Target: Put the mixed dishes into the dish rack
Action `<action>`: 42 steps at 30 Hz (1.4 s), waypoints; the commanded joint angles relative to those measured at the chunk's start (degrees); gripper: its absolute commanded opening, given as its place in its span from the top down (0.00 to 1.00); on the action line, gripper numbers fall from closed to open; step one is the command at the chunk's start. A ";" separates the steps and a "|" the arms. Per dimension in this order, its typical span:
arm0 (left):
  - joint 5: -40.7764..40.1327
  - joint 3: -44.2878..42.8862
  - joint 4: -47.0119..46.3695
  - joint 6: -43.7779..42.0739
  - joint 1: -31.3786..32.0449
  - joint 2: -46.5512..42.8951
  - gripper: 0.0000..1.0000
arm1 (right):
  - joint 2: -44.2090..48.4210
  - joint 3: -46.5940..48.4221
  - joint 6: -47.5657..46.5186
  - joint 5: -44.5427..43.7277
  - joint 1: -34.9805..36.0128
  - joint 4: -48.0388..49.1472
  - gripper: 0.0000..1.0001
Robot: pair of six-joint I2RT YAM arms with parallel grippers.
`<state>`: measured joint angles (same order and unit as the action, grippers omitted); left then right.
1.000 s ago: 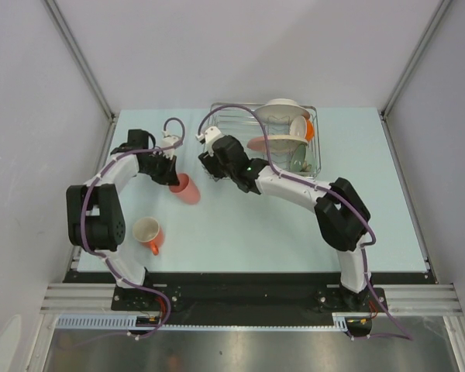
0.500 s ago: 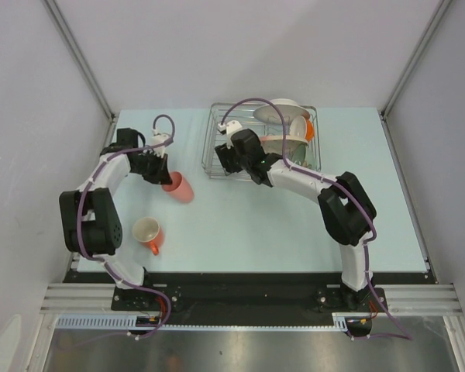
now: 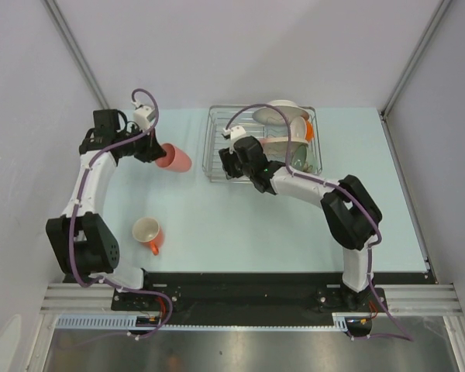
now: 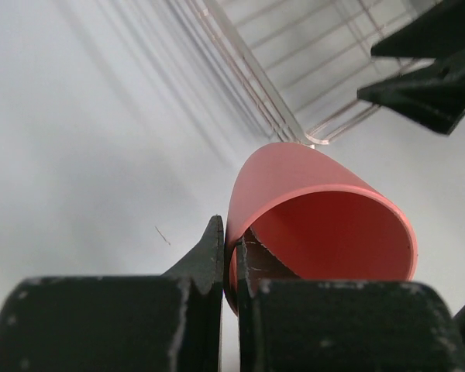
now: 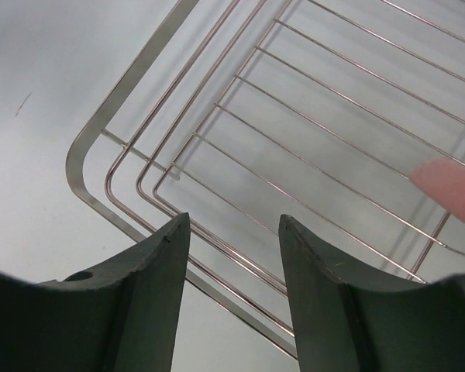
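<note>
My left gripper (image 3: 156,151) is shut on the rim of the salmon-pink tumbler (image 3: 174,158), which it holds tilted above the table at the back left. In the left wrist view one finger lies inside the tumbler (image 4: 318,209) and one outside, with my left gripper (image 4: 231,260) pinching its wall. My right gripper (image 3: 226,163) hangs open and empty over the front-left corner of the dish rack (image 3: 217,143); its wrist view shows my right gripper (image 5: 234,229) above the rack's wires (image 5: 294,124). The orange mug (image 3: 148,232) stands near the left front. A pink-and-cream plate (image 3: 275,140) and white plate (image 3: 283,111) stand in the rack.
A green bowl (image 3: 298,160) and an orange item (image 3: 311,130) sit at the rack's right end. A pink plate edge (image 5: 449,186) shows at the right of the right wrist view. Grey walls enclose the table on three sides.
My left arm lifted the tumbler off the table and carried it back and left. My right gripper stayed over the rack's front-left corner, and its jaws narrowed a little.
</note>
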<state>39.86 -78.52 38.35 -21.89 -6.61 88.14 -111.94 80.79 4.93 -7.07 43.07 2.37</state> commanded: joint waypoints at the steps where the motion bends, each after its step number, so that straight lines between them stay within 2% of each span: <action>1: 2.95 -2.86 -4.59 3.60 0.63 -2.89 1.00 | 1.64 -7.05 4.90 2.41 2.90 -8.61 0.49; 8: 3.39 -2.87 -4.51 3.96 1.86 -3.05 1.00 | 2.51 -14.51 9.83 3.64 5.00 -10.37 0.54; 20: 3.12 -2.60 -3.98 3.08 5.11 -2.88 1.00 | 11.65 -28.32 14.67 1.80 12.65 -9.23 0.55; 24: 4.08 -2.08 -4.68 3.43 6.08 -3.23 1.00 | 13.32 -27.45 13.53 1.53 12.92 -10.45 0.39; 26: 5.93 -1.38 -5.39 4.57 6.08 -3.32 1.00 | 15.51 -24.38 11.69 1.71 11.69 -12.20 0.18; 27: 8.28 -1.02 -6.17 5.53 6.08 -3.41 1.00 | 16.31 -21.85 11.25 2.23 11.08 -13.00 0.01; 29: 11.63 0.20 -6.79 6.85 6.08 -3.41 1.00 | 19.55 -19.11 11.24 5.74 8.53 -14.41 0.00; 32: 21.37 2.22 -10.56 11.77 5.73 -3.24 1.00 | 24.64 -16.64 14.13 13.20 4.23 -13.10 0.00; 35: 33.07 4.85 -18.02 20.81 5.47 -2.97 1.00 | 28.43 -17.68 18.95 21.73 0.28 -7.92 0.00; 37: 38.51 7.75 -29.08 31.78 5.56 -3.32 1.00 | 32.03 -20.04 22.91 27.35 -1.57 -3.00 0.00; 38: 39.59 8.64 -37.56 39.39 5.47 -3.85 1.00 | 33.18 -21.11 24.76 28.59 -2.02 0.49 0.00; 40: 41.17 9.61 -44.99 45.76 5.47 -4.29 1.00 | 36.78 -24.17 28.10 34.12 -3.42 10.50 0.00; 41: 42.22 10.92 -53.03 53.10 5.56 -4.73 1.00 | 38.10 -29.85 34.38 35.79 -5.17 16.64 0.00; 42: 42.23 11.89 -58.25 57.53 5.73 -5.08 1.00 | 40.11 -33.47 37.49 37.73 -6.15 30.19 0.00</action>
<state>71.83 -68.97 8.58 11.27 -0.97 86.67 -78.41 57.87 27.86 17.76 39.92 2.68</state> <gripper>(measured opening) 0.041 0.995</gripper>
